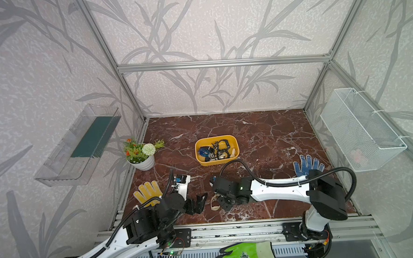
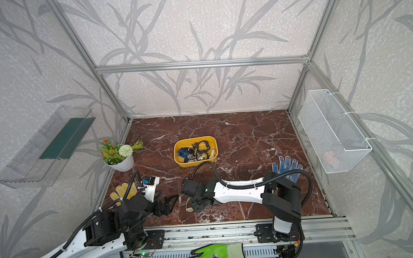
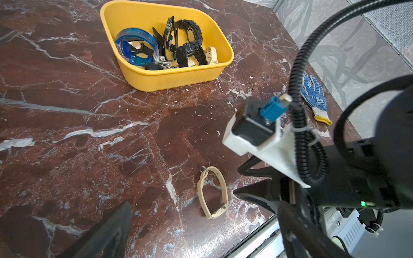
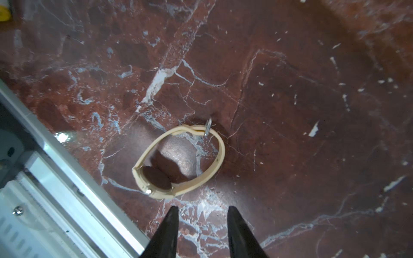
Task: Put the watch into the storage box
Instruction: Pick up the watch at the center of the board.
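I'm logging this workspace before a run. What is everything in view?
watch: one, cream, on the table near its front edge
storage box: one, yellow, mid-table
other watches: several, black, blue and cream, inside the storage box
flower pot: one, white, table's left edge
yellow glove: one, front left
blue glove: one, right side
green glove: one, front rail
tray: one, clear, left wall
basket: one, white wire, right wall
table: one, red marble
left end effector: black, open
right end effector: black, open, short of the watch
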`<state>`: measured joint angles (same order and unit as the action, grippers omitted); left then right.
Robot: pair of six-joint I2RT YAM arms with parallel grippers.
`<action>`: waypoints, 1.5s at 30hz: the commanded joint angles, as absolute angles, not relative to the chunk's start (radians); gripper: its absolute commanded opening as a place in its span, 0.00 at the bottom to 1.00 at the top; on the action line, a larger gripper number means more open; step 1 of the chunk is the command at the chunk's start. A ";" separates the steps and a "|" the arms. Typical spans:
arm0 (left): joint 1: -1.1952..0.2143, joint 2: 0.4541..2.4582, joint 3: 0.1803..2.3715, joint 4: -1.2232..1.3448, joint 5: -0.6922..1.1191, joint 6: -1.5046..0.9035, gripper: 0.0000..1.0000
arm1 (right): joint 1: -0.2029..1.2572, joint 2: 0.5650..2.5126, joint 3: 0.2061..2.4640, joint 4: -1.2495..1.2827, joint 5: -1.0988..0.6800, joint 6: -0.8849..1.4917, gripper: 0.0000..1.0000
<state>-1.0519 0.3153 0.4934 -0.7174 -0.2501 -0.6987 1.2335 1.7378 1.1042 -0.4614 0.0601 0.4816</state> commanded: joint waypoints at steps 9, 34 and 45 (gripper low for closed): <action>-1.056 0.315 0.483 -0.712 -0.261 -0.694 0.99 | 1.235 1.849 1.183 -0.446 0.079 0.472 0.33; -1.056 0.314 0.484 -0.718 -0.273 -0.698 0.99 | 1.187 1.886 1.246 -0.447 0.047 0.455 0.32; -1.056 0.311 0.485 -0.722 -0.276 -0.698 0.99 | 1.176 1.970 1.293 -0.435 0.033 0.468 0.29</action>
<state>-1.0519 0.3153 0.4934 -0.7177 -0.2531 -0.6979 1.1847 1.9472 1.2697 -0.4366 0.0422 0.4568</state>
